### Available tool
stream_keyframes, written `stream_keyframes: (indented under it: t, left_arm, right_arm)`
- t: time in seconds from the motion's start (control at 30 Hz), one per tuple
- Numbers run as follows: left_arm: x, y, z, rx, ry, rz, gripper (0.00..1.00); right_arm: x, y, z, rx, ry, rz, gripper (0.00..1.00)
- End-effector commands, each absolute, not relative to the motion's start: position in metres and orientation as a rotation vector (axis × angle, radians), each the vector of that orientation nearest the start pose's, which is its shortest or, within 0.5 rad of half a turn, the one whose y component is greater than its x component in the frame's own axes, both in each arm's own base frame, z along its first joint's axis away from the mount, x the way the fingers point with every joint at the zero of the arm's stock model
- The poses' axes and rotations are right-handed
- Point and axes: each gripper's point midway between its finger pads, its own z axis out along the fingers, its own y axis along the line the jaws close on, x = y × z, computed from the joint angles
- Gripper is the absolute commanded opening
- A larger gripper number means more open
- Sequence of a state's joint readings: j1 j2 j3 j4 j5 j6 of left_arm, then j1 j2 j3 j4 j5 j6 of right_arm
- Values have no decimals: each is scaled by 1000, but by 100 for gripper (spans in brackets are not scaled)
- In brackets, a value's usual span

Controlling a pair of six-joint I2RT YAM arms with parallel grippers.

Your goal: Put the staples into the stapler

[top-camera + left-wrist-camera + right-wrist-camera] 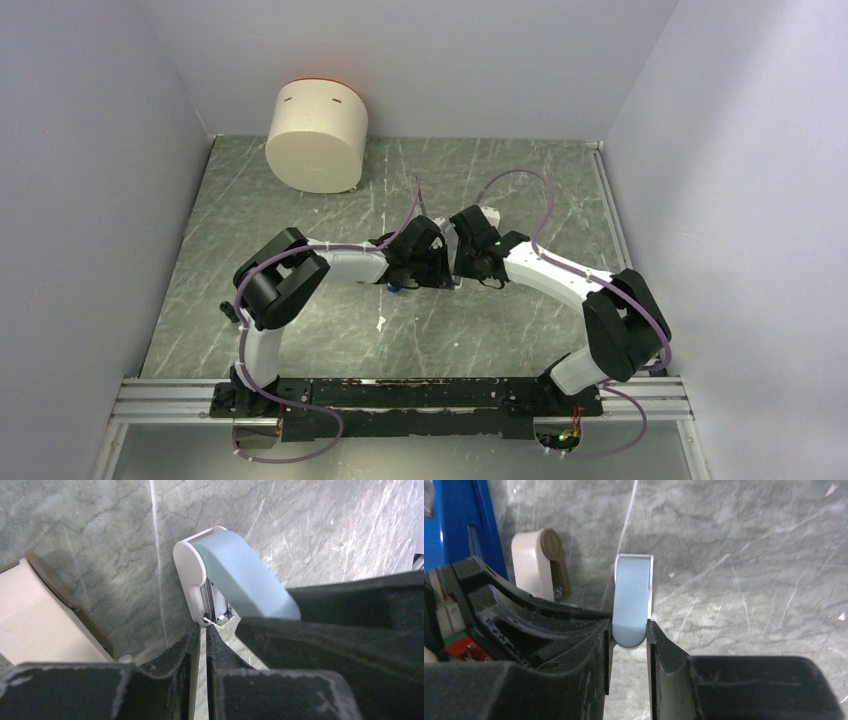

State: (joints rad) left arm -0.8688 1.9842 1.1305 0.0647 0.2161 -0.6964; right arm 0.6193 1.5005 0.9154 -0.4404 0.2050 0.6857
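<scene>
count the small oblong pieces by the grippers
2. The pale-blue piece sits clamped in the right gripper; the tan piece is just left of it in the right wrist view, not touching it. More may be hidden under the arms.

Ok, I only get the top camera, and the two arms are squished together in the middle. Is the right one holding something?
Observer: Yes. In the right wrist view, the right tool pinches a pale-blue piece by both sides.
Operator: What's the left one doing?
Observer: In the left wrist view, the left tool is shut to a thin slit, with its tips close to the white end of that piece.
Operator: Is anything else hiding down there?
Observer: A tan-and-white piece sits on the table beside the pale-blue one, not touching it.
</scene>
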Motion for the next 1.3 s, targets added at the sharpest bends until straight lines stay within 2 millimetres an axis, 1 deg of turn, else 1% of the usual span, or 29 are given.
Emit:
stream_keyframes:
  t: [0.0, 0.17, 0.27, 0.4, 0.5, 0.6, 0.7, 0.8, 0.83, 0.9, 1.0, 1.07, 1.27]
  left_arm:
    - [269, -392, -12, 287, 2593, -782, 14]
    - [271, -389, -11, 256, 2594, -780, 13]
    - [273, -390, -2, 223, 2580, -837, 14]
    - [275, -397, 24, 221, 2518, -947, 16]
    - [277, -401, 44, 239, 2471, -988, 17]
    - [277, -402, 59, 255, 2444, -1012, 17]
    - [277, -400, 75, 256, 2443, -1003, 17]
    - [280, -396, 97, 249, 2407, -983, 18]
    - [279, -389, 98, 238, 2424, -946, 18]
    - [284, -377, 103, 209, 2418, -864, 17]
    - [291, -359, 112, 173, 2377, -771, 18]
    - [298, -347, 119, 151, 2338, -696, 18]
    - [307, -322, 141, 118, 2274, -580, 19]
  right_arm:
    - [250, 196, 52, 166, 2678, 267, 16]
    - [246, 196, 43, 156, 2696, 259, 15]
    - [246, 197, 36, 149, 2695, 254, 15]
    - [254, 196, 34, 147, 2666, 233, 15]
    - [258, 195, 28, 141, 2666, 203, 15]
    - [258, 195, 22, 133, 2673, 174, 15]
    - [257, 192, 17, 132, 2684, 146, 15]
    - [255, 190, 11, 126, 2696, 119, 15]
    - [254, 189, 10, 122, 2701, 111, 15]
    - [253, 187, 5, 117, 2711, 82, 15]
    - [251, 184, -4, 116, 2722, 42, 15]
    - [249, 182, -10, 111, 2730, 10, 15]
    - [248, 178, -22, 109, 2740, -37, 16]
